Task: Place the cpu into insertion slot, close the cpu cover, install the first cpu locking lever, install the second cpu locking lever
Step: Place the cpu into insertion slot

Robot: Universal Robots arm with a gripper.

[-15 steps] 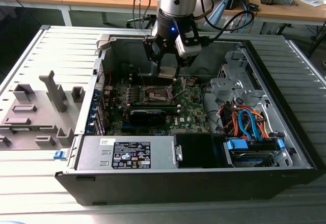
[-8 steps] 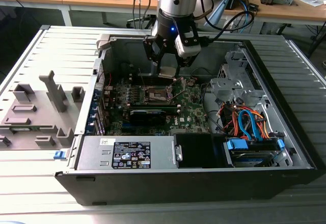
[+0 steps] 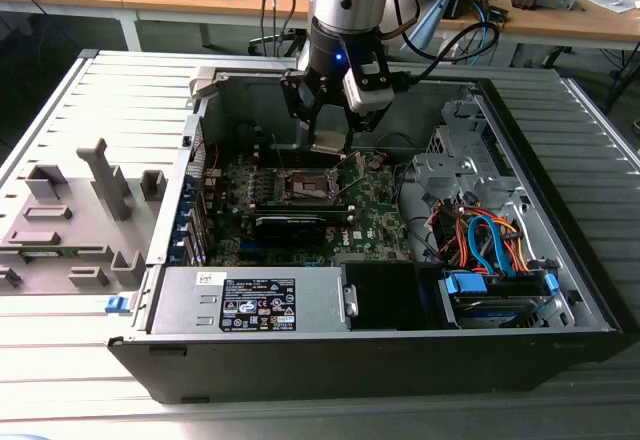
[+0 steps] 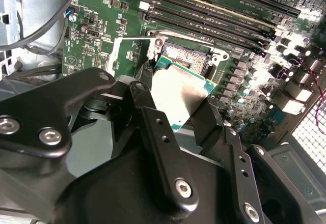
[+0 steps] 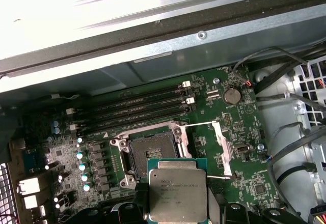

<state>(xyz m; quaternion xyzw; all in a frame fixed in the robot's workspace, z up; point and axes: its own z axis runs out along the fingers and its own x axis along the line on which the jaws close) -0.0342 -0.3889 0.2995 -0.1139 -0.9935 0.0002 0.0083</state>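
Just over the insertion slot (image 5: 153, 150) on the motherboard (image 5: 239, 127), the end effector (image 4: 178, 107) clamps the cpu (image 5: 177, 191) by two edges; fine print marks its lid. The cpu cover (image 5: 220, 145) lies swung open.

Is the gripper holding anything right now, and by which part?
Yes. The gripper holds the cpu, with the jaws pinching two opposite side edges and the metal top left bare. The chip is not yet seated in the insertion slot.
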